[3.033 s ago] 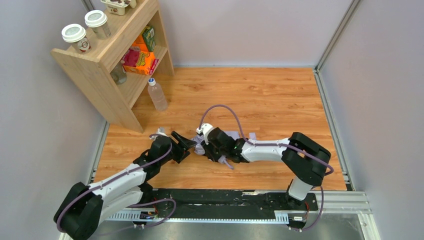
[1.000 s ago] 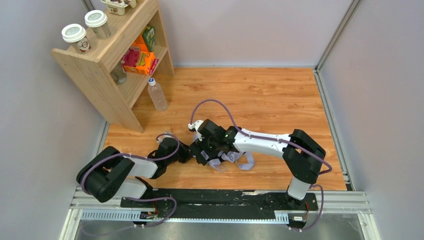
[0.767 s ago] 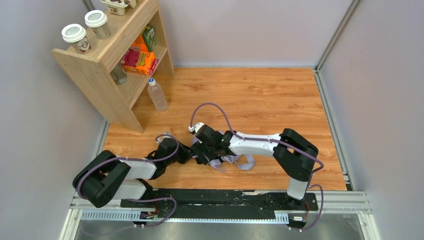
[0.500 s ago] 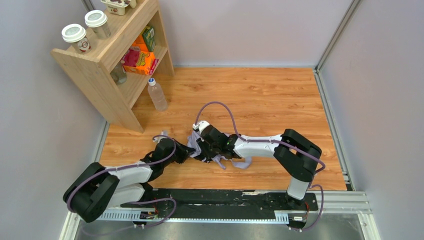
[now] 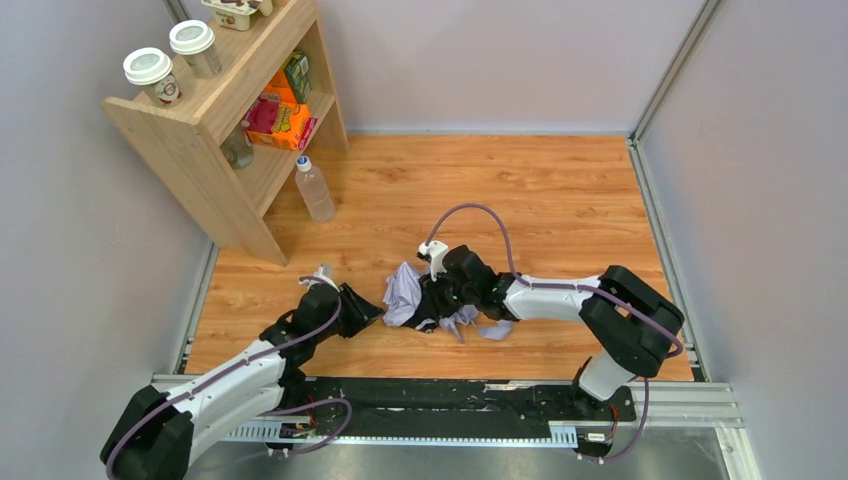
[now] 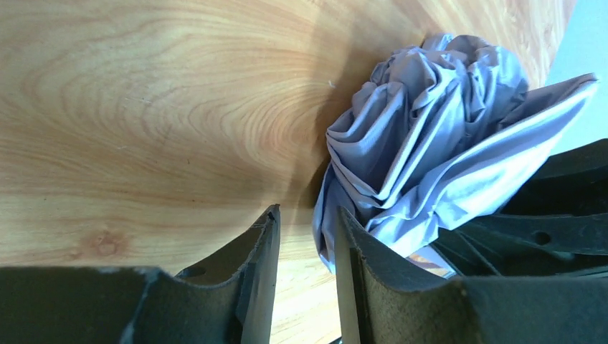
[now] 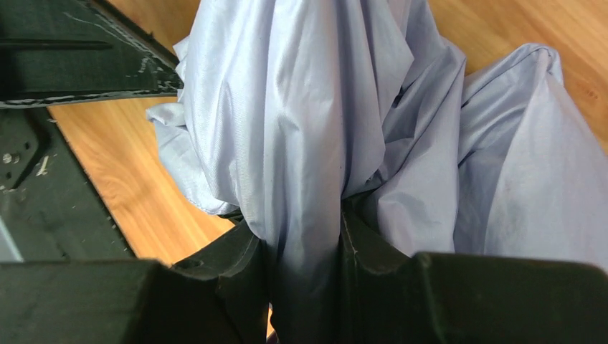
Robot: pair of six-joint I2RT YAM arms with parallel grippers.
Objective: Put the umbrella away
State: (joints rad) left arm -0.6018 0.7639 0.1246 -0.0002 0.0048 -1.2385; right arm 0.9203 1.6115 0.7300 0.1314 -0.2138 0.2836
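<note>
Umbrella (image 5: 405,293) fabric sits pinched in the right gripper (image 7: 305,244); left gripper (image 6: 305,229) gapes empty beside it.

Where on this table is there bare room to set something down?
Bare: the far right of the table, between umbrella, back wall and right wall. Crowded: the middle, where the right end effector holds the umbrella, and the far left by the shelf and bottle.

Even, bright light comes from overhead; my arms (image 5: 250,365) cast only soft, short shadows on the table (image 5: 560,190). In my left wrist view the wood grain bows near the edges, a dark shadow sits beside the umbrella (image 6: 430,122) toward 12 o'clock, and my left jaws at 6 o'clock blur. My right jaws blur likewise.
</note>
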